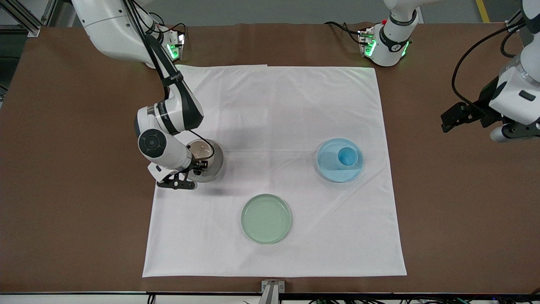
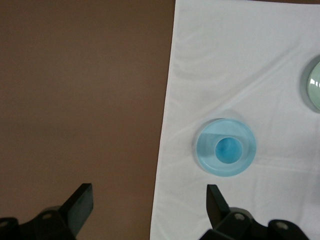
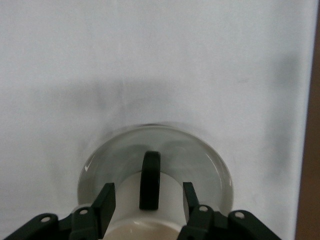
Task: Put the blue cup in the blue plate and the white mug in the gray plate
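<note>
1. The white cloth (image 1: 274, 126) covers the middle of the brown table (image 1: 76, 169) and bears all three plates; it could drag or wrinkle if a plate is nudged sideways.
2. The gray plate (image 1: 216, 168) lies toward the right arm's end of the cloth, and the white mug (image 1: 201, 151) already stands on it. The pale green plate (image 1: 266, 218) lies nearer the front camera and plays no part.
3. The blue plate (image 1: 340, 160) lies toward the left arm's end, with the blue cup (image 1: 347, 156) standing upright in it (that half looks done).
4. The right gripper (image 3: 148, 204) is low over the mug, its fingers apart on either side of the dark handle (image 3: 149, 179) without clamping it. The risk, in my judgement: a tilted or sideways withdrawal could catch the handle, tipping the mug or sliding it toward the plate's rim.
5. The left gripper (image 2: 150, 205) is still moving, spread wide, above bare table beside the cloth's edge; little can go wrong there.
</note>
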You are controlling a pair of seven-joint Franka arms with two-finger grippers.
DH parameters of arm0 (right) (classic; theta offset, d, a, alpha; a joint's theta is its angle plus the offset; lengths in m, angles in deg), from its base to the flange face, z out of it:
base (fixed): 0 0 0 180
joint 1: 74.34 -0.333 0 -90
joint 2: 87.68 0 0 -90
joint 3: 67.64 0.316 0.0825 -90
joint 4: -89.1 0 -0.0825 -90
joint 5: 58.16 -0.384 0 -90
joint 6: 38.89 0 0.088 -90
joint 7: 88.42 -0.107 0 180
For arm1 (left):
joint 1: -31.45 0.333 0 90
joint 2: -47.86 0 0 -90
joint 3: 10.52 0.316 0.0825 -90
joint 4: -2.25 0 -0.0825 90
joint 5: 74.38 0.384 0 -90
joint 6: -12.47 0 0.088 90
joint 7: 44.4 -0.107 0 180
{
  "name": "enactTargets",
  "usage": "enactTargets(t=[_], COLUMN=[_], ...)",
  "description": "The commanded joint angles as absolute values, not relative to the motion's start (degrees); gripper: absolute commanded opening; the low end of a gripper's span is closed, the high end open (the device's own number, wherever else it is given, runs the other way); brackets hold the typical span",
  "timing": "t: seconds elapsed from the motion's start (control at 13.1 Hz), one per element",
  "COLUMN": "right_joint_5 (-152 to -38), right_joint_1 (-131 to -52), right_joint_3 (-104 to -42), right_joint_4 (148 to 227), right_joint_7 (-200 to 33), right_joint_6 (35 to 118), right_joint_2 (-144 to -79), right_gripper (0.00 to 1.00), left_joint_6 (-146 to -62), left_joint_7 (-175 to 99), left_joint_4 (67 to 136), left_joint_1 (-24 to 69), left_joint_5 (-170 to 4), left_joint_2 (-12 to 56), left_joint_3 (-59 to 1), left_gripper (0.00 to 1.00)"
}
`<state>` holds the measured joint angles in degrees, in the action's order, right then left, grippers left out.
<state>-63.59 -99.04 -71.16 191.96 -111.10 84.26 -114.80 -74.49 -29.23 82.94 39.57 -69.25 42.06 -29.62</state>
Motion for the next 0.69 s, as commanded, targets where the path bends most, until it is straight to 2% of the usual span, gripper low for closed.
enactTargets(t=[0.0, 0.15, 0.31, 0.61], right_joint_5=[-63.2, -63.2, -63.2, -61.3], right_joint_1=[-96.4, -92.6, -86.9, -79.4], right_joint_3=[-71.6, -71.6, -71.6, -71.6], right_joint_4=[193.7, 194.2, 194.3, 195.9], right_joint_7=[-110.6, -107.4, -101.3, -93.8], right_joint_6=[72.3, 63.7, 58.2, 57.2], right_joint_2=[-103.1, -95.7, -90.9, -87.0], right_gripper=[1.00, 1.00, 1.00, 1.00], left_joint_6=[-74.2, -74.3, -74.3, -74.5], left_joint_7=[-32.5, -33.9, -33.0, -33.8], left_joint_4=[89.7, 94.3, 95.6, 95.4], left_joint_1=[33.0, 31.4, 30.7, 31.3], left_joint_5=[-73.8, -74.5, -74.3, -74.4], left_joint_2=[48.7, 52.2, 53.2, 53.6], left_joint_3=[-19.9, -18.5, -18.4, -18.7], left_gripper=[1.00, 1.00, 1.00, 1.00])
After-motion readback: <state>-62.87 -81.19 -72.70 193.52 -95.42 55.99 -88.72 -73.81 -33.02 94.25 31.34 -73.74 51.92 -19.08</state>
